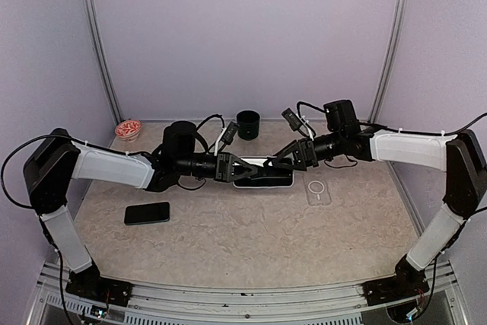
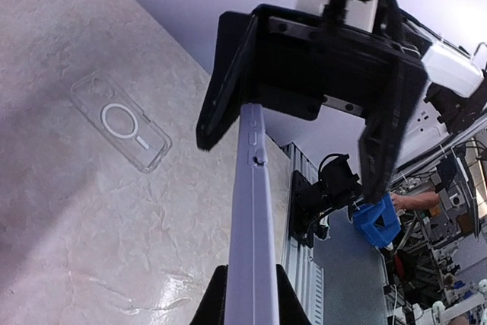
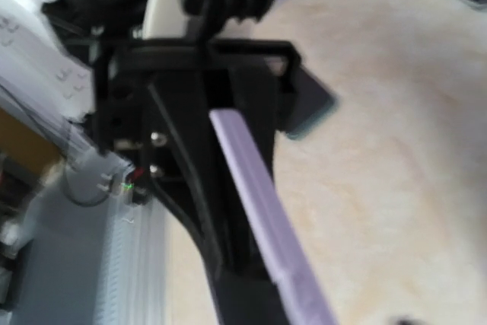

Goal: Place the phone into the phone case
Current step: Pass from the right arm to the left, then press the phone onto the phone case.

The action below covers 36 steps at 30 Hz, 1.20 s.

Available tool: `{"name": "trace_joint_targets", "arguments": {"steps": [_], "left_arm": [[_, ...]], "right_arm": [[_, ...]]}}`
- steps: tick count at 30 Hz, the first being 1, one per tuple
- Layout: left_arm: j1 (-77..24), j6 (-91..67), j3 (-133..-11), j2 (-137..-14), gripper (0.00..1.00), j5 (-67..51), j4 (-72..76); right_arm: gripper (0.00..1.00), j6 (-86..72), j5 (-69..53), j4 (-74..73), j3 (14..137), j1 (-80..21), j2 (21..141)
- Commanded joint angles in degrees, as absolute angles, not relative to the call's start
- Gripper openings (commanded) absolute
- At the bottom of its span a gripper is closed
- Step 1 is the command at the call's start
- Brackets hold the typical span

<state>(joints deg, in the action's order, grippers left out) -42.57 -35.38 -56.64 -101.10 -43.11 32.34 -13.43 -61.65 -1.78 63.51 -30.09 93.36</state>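
A lavender-edged phone (image 1: 262, 180) with a dark face hangs level above the table's middle, between my two grippers. My left gripper (image 1: 242, 169) is shut on its left end; in the left wrist view both fingers press the phone's lavender edge (image 2: 255, 218). My right gripper (image 1: 275, 161) is at the other end. In the left wrist view its jaws stand wide apart around the phone's end, one finger (image 2: 217, 104) beside it. The right wrist view is blurred and shows the edge (image 3: 259, 195). The clear phone case (image 1: 320, 192) with a white ring lies flat on the table to the right, also in the left wrist view (image 2: 122, 123).
A black phone (image 1: 147, 213) lies on the table at the left. A black cup (image 1: 247, 123) and a small bowl of red and white bits (image 1: 128, 129) stand at the back. Purple walls close the back and sides.
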Motion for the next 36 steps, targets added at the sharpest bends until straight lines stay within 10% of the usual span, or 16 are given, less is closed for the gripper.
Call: {"name": "trace_joint_targets", "arguments": {"steps": [1,36], "left_arm": [[-41.70,-37.75,-56.76,-97.17,0.00,-42.21,27.46],[-40.78,-34.89,-61.12,-93.34,0.00,-45.06,11.60]], "right_arm": [[0.99,0.01,-49.23,-11.85,64.58,-31.99,87.99],[1.00,35.89,-10.02,-9.95,58.63,-51.23,86.49]]}}
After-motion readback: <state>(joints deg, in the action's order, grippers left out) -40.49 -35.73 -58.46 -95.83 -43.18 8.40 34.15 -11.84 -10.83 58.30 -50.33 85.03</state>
